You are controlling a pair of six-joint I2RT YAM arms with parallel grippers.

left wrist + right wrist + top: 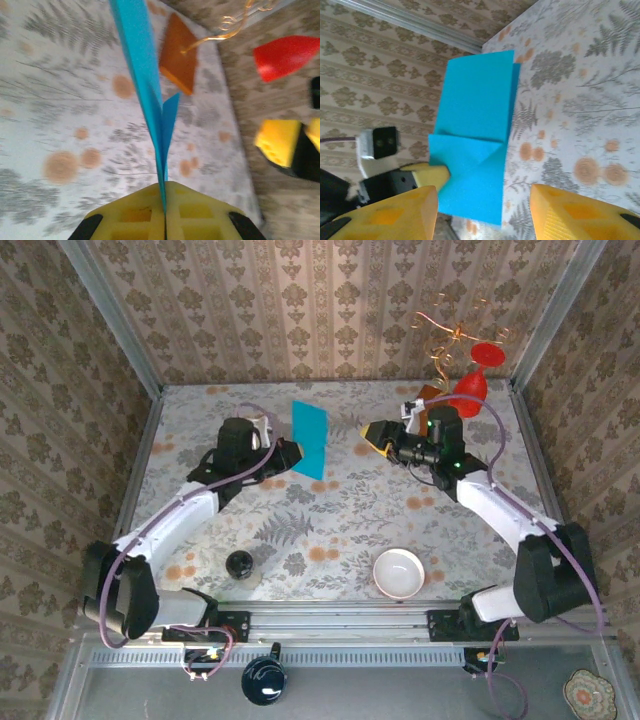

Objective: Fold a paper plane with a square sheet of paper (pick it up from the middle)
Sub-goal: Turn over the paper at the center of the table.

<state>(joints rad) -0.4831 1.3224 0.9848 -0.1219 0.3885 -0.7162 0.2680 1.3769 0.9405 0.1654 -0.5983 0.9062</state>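
Note:
The square sheet of paper (310, 440) is teal-blue, folded to a narrow strip with a triangular flap (470, 152) on one face. It is held upright above the back middle of the table. My left gripper (288, 455) is shut on its left edge, and the yellow fingers (145, 215) pinch the paper (142, 75) edge-on. My right gripper (372, 437) stands open just right of the sheet without touching it. Its yellow fingers (395, 215) are spread wide with the paper (480, 90) beyond them, next to the left gripper's fingertip (427, 175).
A red glass-shaped ornament (478, 375) with gold wire and an orange-brown board (177, 55) stand at the back right behind the right arm. A white bowl (398, 572) and a dark jar (240, 564) sit near the front edge. Patterned walls close three sides.

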